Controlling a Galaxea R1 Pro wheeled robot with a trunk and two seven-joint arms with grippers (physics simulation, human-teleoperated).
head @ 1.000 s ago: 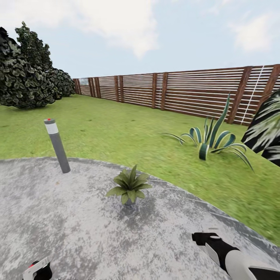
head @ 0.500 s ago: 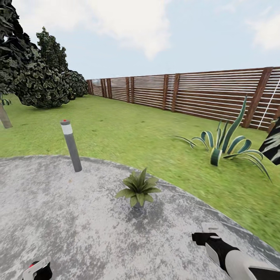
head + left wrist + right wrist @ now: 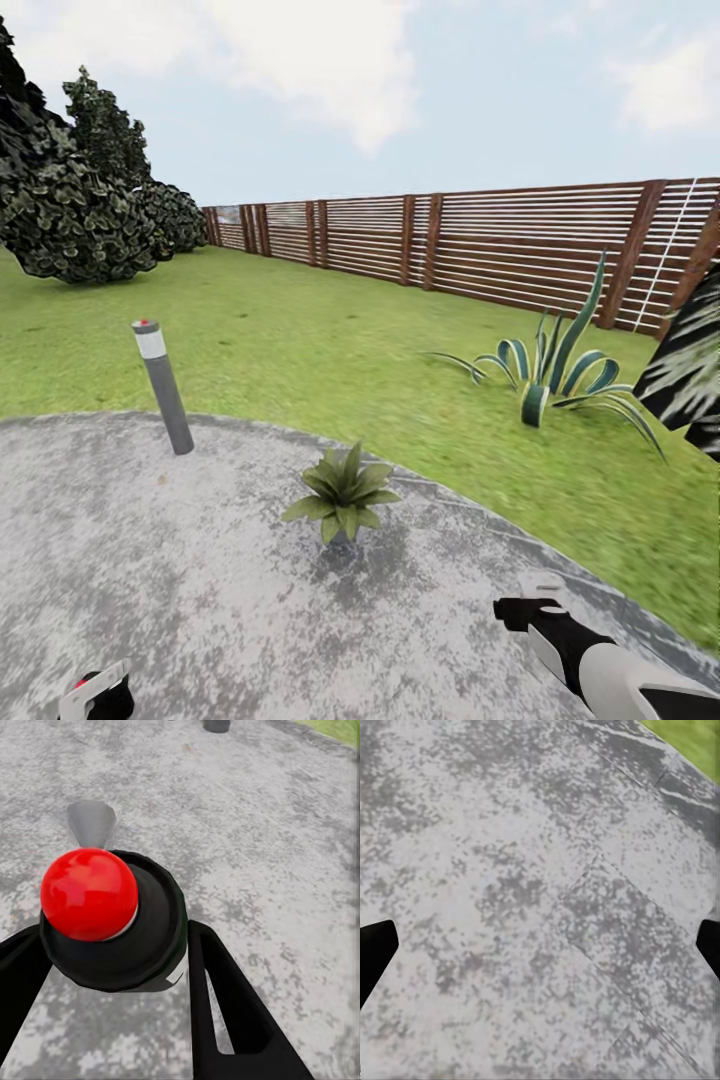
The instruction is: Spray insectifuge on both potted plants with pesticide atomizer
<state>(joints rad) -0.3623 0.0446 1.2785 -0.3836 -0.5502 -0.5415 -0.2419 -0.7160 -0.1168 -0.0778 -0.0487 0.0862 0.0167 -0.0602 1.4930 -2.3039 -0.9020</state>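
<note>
The pesticide atomizer point(image 3: 142, 937), a black body topped by a red ball with a grey nozzle, sits between the black fingers of my left gripper point(image 3: 112, 975), which is shut on it. Low at the left of the head view, the same gripper point(image 3: 95, 695) shows with a red speck of the atomizer. One potted plant point(image 3: 343, 492), a low rosette of pointed green leaves, stands on the grey paving point(image 3: 180, 600) ahead of me, about midway between my arms. My right gripper point(image 3: 520, 610) hovers over the paving to the plant's right, open and empty, its fingertips point(image 3: 375, 952) far apart.
A grey bollard lamp point(image 3: 163, 386) stands at the paving's far left edge. On the lawn point(image 3: 330, 350) to the right grow a striped agave point(image 3: 545, 375) and a dark palm point(image 3: 690, 365). A brown slat fence point(image 3: 480, 250) closes the back, and dark bushes point(image 3: 70, 210) stand far left.
The whole head view shifted as the camera turned left and then back right. Both arms keep their place in the picture, and the plant has not moved on the paving.
</note>
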